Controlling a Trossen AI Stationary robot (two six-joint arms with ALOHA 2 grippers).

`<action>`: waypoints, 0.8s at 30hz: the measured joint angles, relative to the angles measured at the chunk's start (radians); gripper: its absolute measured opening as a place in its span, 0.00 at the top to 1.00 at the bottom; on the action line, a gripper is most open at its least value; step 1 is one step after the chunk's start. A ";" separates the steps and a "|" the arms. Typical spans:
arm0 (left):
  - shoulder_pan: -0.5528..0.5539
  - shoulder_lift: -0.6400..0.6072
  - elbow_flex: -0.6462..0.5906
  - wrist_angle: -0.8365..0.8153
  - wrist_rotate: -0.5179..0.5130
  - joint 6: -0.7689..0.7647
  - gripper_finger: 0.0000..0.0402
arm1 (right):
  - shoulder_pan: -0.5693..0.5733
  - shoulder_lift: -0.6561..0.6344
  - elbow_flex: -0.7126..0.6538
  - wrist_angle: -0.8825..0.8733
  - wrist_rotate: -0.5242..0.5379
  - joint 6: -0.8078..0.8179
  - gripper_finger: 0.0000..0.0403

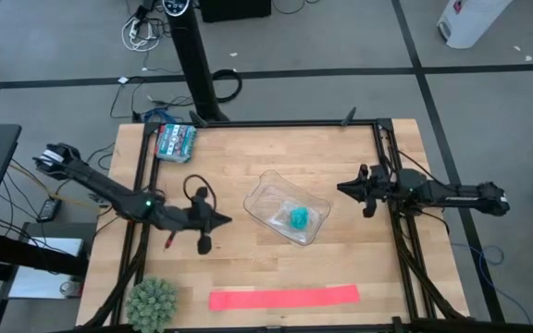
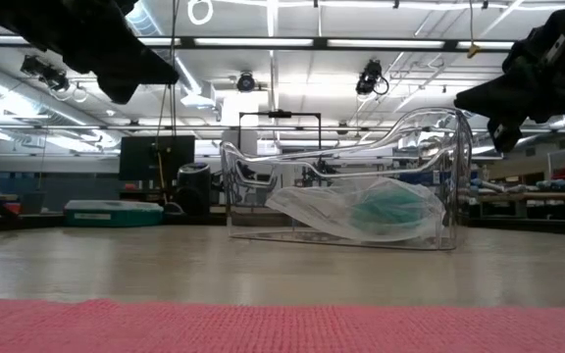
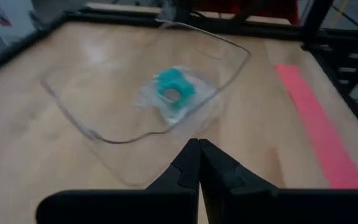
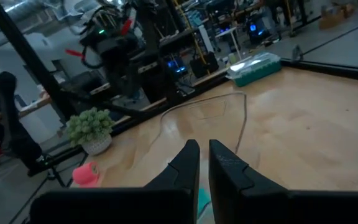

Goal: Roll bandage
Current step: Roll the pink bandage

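- Two claws up off the worktop (image 1: 248, 157) right now: my left claw (image 1: 213, 222) hangs over the left-middle, fingers pressed together, and my right claw (image 1: 352, 188) sits at the right edge, fingers nearly touching with just a thin slit between them.
- Plenty of bare wood between them, and a black frame rail (image 1: 384, 176) runs along the worktop's edges.
- Bandage (image 1: 284, 298) is a long flat pink-red strip lying along the near edge, well apart from both claws, soft woven-looking fabric.
- Clear plastic tray (image 1: 265, 190) sits mid-worktop, with a teal roll (image 1: 299, 218) inside in crinkly clear wrap.
- Small spiky green plant (image 1: 151, 302) at the near-left corner, teal box (image 1: 175, 141) at the far-left corner.
- Grey floor, cables and shelving beyond.
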 joint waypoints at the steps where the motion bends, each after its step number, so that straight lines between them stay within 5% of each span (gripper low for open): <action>1: -0.012 0.022 0.012 0.000 -0.003 -0.021 0.97 | -0.006 0.000 0.000 0.003 0.000 -0.006 0.93; 10: -0.067 0.155 0.114 0.000 -0.018 -0.047 0.97 | -0.026 0.000 0.000 0.009 -0.021 -0.044 0.93; 24: -0.150 0.174 0.140 -0.008 -0.007 -0.133 0.97 | -0.026 0.000 0.000 0.009 -0.086 -0.047 0.93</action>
